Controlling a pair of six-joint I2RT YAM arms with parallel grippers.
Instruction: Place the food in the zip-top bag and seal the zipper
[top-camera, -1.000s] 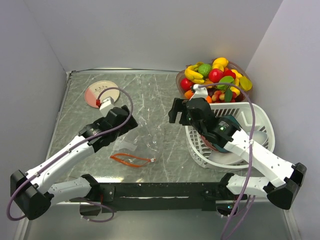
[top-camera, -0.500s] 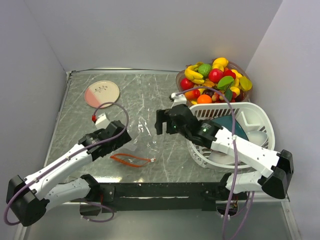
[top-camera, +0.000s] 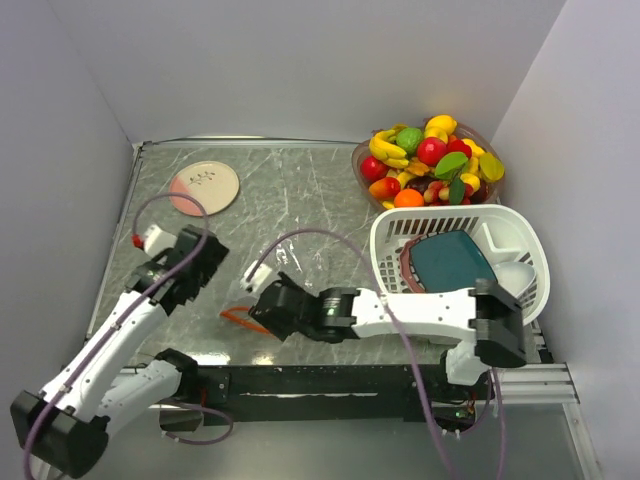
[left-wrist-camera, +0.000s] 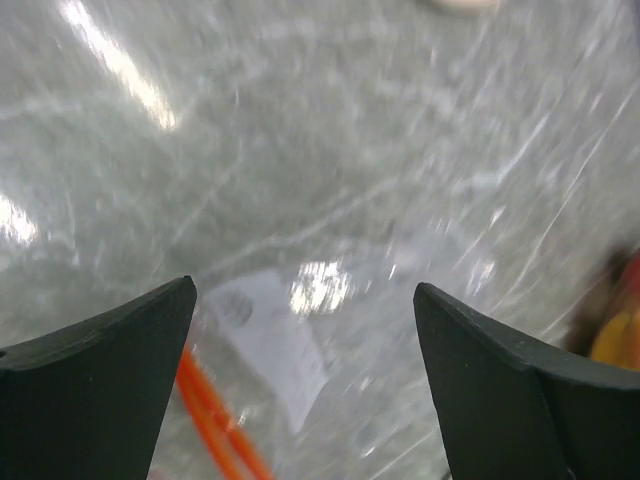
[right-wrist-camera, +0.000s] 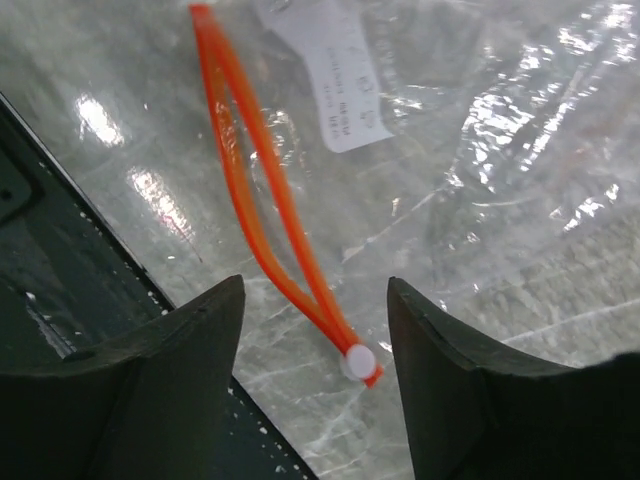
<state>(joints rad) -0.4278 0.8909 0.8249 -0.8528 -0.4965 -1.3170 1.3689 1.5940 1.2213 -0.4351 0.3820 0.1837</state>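
**The zip-top bag lies flat at 6 o'clock**

A grey marbled table sits between pale lilac walls. The bag's zipper is parted near the front edge. The right gripper hangs over it, jaws wide, holding nothing. The left gripper, at 8 o'clock, gapes likewise. The food is heaped at 1 o'clock

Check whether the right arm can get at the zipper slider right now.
Probably yes. The right gripper hangs open right over the zipper, the white slider lies bare between its jaws in the wrist view, and nothing covers it.
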